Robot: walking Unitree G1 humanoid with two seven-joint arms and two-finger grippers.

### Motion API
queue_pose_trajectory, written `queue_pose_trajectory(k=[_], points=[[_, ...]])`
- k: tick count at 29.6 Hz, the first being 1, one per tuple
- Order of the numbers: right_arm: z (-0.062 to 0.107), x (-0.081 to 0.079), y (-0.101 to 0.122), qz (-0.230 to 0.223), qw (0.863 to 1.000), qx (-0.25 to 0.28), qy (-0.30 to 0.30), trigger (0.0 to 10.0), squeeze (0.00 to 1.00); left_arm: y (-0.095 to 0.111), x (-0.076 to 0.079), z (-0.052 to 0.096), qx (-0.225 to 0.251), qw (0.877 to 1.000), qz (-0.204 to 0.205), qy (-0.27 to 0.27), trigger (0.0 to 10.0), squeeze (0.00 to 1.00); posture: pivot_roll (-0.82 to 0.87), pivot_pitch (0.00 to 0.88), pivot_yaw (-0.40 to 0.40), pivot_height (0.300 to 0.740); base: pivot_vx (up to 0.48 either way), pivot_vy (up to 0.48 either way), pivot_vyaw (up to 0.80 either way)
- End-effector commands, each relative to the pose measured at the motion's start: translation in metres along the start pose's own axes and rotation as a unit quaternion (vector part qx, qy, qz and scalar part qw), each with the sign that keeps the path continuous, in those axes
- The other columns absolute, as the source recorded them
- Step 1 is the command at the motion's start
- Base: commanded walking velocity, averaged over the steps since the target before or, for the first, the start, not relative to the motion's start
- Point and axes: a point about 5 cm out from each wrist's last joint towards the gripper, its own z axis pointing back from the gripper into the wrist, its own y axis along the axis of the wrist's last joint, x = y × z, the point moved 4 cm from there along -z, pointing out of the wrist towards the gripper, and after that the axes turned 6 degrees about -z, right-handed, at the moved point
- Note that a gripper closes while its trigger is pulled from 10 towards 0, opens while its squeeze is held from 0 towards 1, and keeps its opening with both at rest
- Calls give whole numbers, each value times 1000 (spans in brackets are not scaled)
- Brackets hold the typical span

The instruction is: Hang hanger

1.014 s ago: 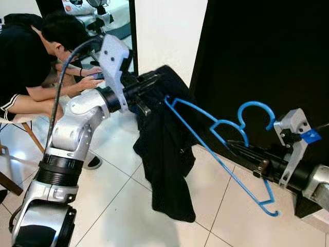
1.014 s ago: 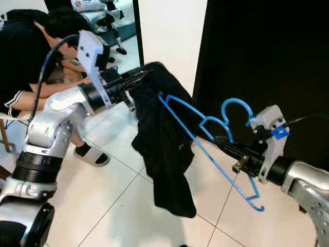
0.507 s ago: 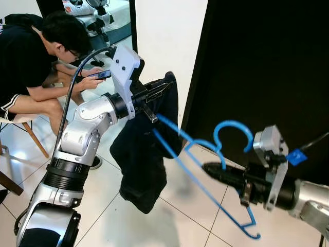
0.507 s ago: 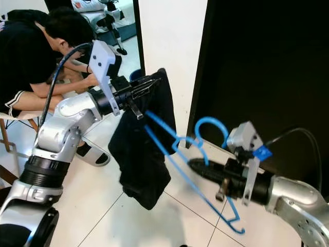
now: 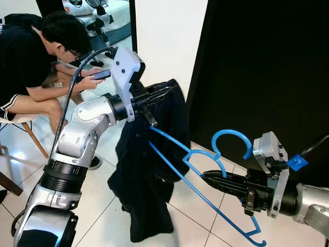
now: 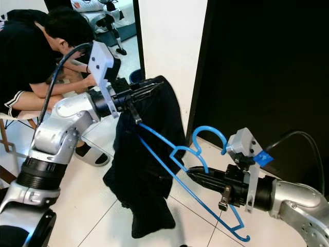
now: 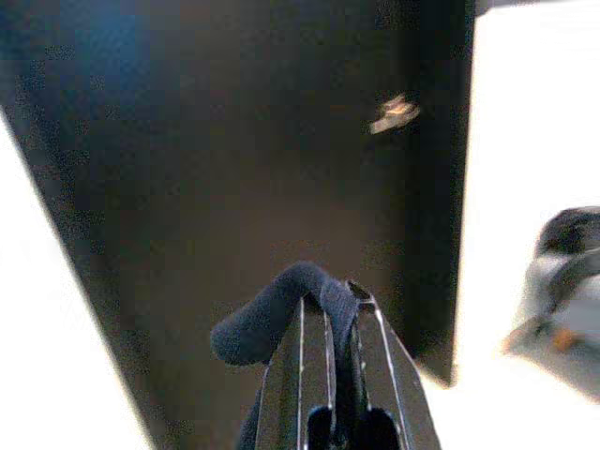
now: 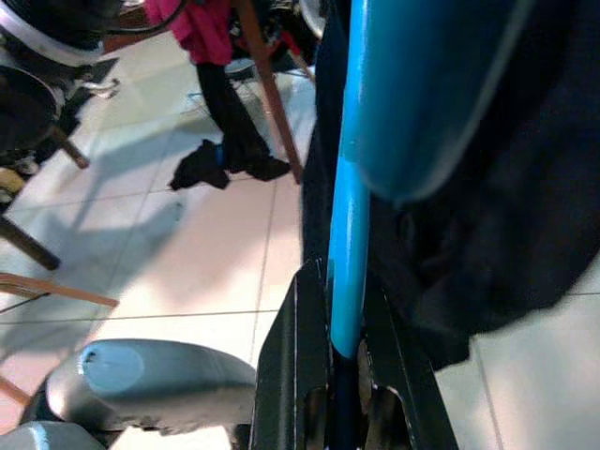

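Blue hanger (image 5: 205,170): plastic, held in mid-air across the centre and lower right of the head views, tilted so that its hook curls upward at right of centre and its long bar runs diagonally from the garment down to the lower right corner. One shoulder end sits inside the dark cloth.

Right gripper (image 5: 213,180): lower right of the left eye view, fingers pointing toward frame left, closed on the hanger just below the hook. In the right wrist view the blue bar (image 8: 349,234) runs straight up out of the gap between the two black fingers (image 8: 291,366), which press it from both sides.

Black garment (image 5: 149,175): dark cloth hanging in the centre of the left eye view, its lower end just above the white tiled floor (image 5: 103,206), its top edge bunched at the left fingertips.

Left gripper (image 5: 167,92): upper centre of the left eye view, arm reaching in from the lower left. Fingers drawn together on a fold of the garment; the left wrist view shows a roll of cloth (image 7: 272,314) pinched at the tips.

Background: black panel (image 5: 267,67) across the upper right; white wall (image 5: 164,36) at top centre. A seated person (image 5: 36,56) in dark clothes, upper left, leaning over a phone (image 5: 101,75).
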Motion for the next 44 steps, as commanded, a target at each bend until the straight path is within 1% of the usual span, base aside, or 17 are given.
queue_pose_trajectory(k=[1,2,3,7,11,12,13,17,21,25,29,31,33,34,37,40,44], points=[[-13,-7,-6,-6,1000,-7,23,10000,0,7,26,-10,25,998,13,-62,10000,0,4,133,-5,740,0,0,0],[-13,-7,-6,-6,1000,-7,23,10000,0,7,26,-10,25,998,13,-62,10000,0,4,133,-5,740,0,0,0],[-26,-1,-12,-2,1000,-13,5,10000,0,7,43,-16,32,995,23,-92,10000,0,7,130,-6,740,0,0,0],[-29,1,-14,1,1000,-15,0,10000,0,7,46,-17,33,994,26,-96,10000,0,7,130,-6,740,0,0,0],[-35,34,-8,1,995,10,-98,10000,0,11,40,-22,46,996,46,-65,10000,0,13,127,-5,740,0,0,0],[-35,34,-8,1,995,10,-98,10000,0,11,40,-22,46,996,46,-65,10000,0,13,127,-5,740,0,0,0],[-34,54,-5,-14,986,29,-163,10000,0,15,31,-23,58,996,69,-28,10000,0,11,127,-4,740,0,0,0],[-32,65,2,-31,978,65,-195,10000,0,18,22,-20,70,994,87,8,10000,0,11,126,-6,740,0,0,0],[-34,63,9,-39,978,95,-184,10000,0,21,22,-17,79,992,99,12,10000,0,14,127,-8,740,0,0,0],[-41,51,19,-50,979,139,-139,10000,0,28,41,-16,95,987,126,-43,10000,0,18,128,-10,740,0,0,0],[-41,51,19,-50,979,139,-139,10000,0,28,41,-16,95,987,126,-43,10000,0,18,128,-10,740,0,0,0],[-44,42,35,-74,972,200,-97,10000,0,26,71,-13,84,976,156,-125,10000,0,20,129,-8,740,0,0,0],[-44,42,35,-74,972,200,-97,10000,0,26,71,-13,84,976,156,-125,10000,0,20,129,-8,740,0,0,0],[-45,39,43,-84,967,227,-82,10000,0,21,86,-11,68,971,162,-162,10000,0,20,129,-7,740,0,0,0],[-46,38,48,-94,962,245,-75,10000,0,13,94,-11,50,970,160,-175,10000,0,18,129,-7,740,0,0,0],[-50,37,43,-97,964,236,-72,10000,0,1,82,-14,20,982,127,-138,10000,0,20,130,-9,740,0,0,0],[-51,38,40,-98,966,228,-74,10000,0,-2,71,-13,10,987,110,-117,10000,0,19,131,-9,740,0,0,0]])
